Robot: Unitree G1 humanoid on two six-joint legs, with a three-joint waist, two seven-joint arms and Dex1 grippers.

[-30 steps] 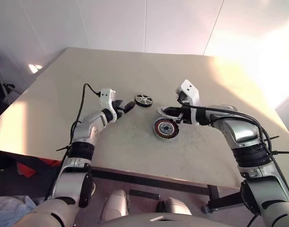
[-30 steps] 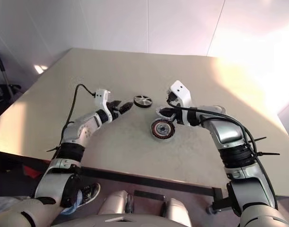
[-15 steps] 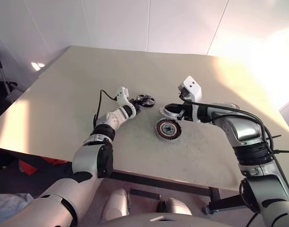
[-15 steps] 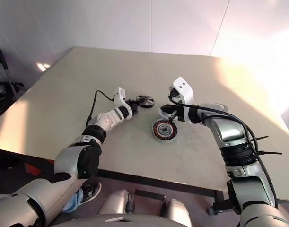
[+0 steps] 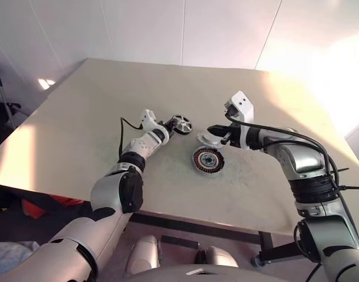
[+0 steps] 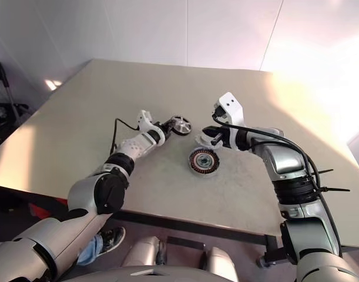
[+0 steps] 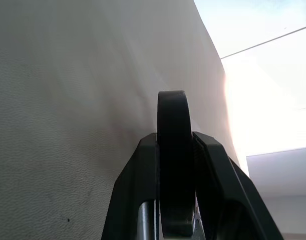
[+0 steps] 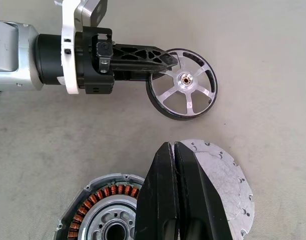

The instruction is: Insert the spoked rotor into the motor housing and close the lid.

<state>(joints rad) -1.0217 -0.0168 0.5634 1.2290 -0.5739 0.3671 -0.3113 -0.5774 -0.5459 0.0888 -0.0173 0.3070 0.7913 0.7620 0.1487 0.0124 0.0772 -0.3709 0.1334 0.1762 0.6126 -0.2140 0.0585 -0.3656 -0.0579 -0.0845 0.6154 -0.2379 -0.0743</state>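
The spoked rotor, a dark-rimmed wheel with silvery spokes, is tipped up on the tan table. My left gripper is shut on its rim. In the left wrist view the black rim sits pinched between both fingers. The motor housing, a dark ring with copper windings, lies flat to the right of and nearer than the rotor. By its far edge lies the pale lid, tilted, with my right gripper shut above it. The right wrist view shows the rotor, lid and housing together.
A black cable loops beside my left forearm. The table's front edge runs close below the housing. A pale wall stands behind the table.
My left gripper reached right to the rotor, rolled and shut on its rim; the rotor went from lying flat to tipped up. The right gripper moved up a little, off the lid, which stayed by the housing.
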